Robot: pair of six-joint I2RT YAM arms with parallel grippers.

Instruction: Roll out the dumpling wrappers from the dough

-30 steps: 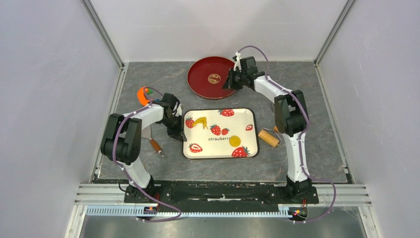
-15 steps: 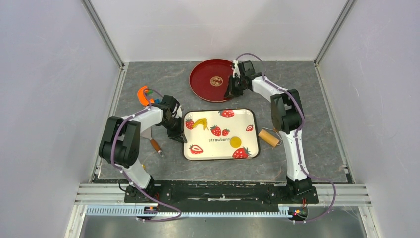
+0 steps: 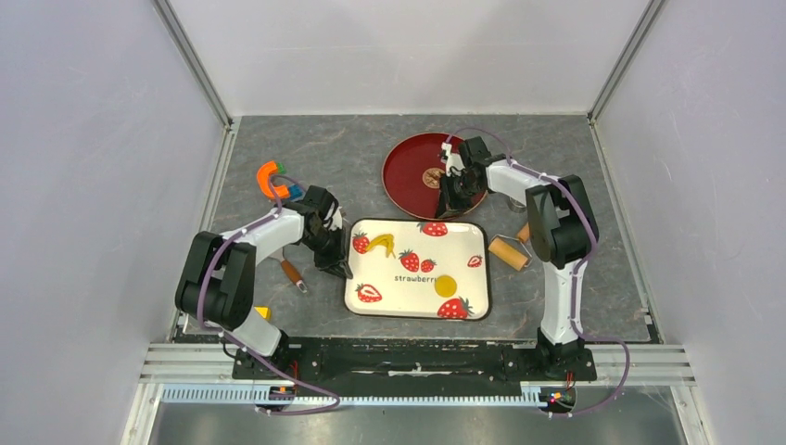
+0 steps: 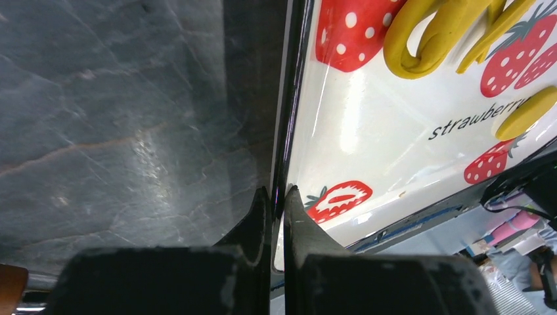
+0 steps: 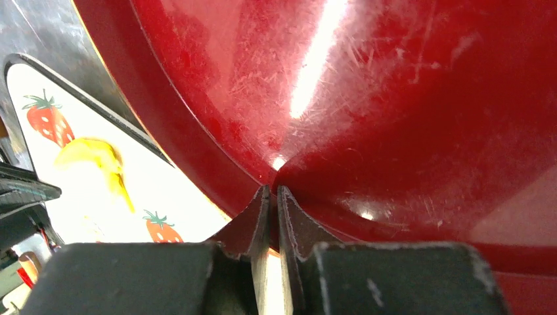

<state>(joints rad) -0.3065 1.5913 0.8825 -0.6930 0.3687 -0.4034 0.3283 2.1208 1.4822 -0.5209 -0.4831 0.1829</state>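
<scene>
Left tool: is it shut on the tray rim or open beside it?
Shut on it. The left wrist view shows the left tool pinching the rim of the strawberry tray, one finger on each side.

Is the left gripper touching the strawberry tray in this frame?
Touching. The left wrist view shows the left gripper shut on the strawberry tray, with the tray's dark rim pinched between the fingertips.

1. A robotics lab cell: plain pale walls (image 3: 93, 185) box in the grey bench (image 3: 593, 185) on three sides.
2. A left arm (image 3: 255, 236) and a right arm (image 3: 556, 241) stand bolted to a metal rail (image 3: 417, 357) along the bench's near edge.
</scene>
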